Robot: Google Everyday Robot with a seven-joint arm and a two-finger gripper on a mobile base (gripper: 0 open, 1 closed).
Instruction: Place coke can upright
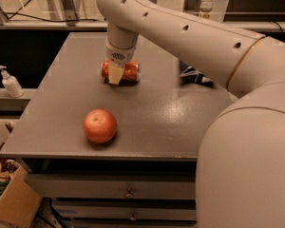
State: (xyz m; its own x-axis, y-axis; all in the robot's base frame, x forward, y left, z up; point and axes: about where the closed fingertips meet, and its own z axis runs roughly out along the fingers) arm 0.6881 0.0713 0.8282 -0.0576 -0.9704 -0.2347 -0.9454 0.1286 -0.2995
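Note:
The coke can (pixel 129 71) is red and lies on its side on the grey table (pixel 161 118), toward the back middle. My gripper (pixel 116 74) comes down from above and straddles the can's left half. The near finger (pixel 115 73) lies flat against the front of the can; the far finger is hidden behind it. The jaws are still closing on the can, which still rests on the table top.
An orange-red apple (pixel 99 125) sits near the table's front left. A dark blue snack bag (pixel 194 74) lies at the right, partly behind my arm. A white pump bottle (pixel 10 82) stands on a ledge at the left. A cardboard box (pixel 14 204) sits on the floor below.

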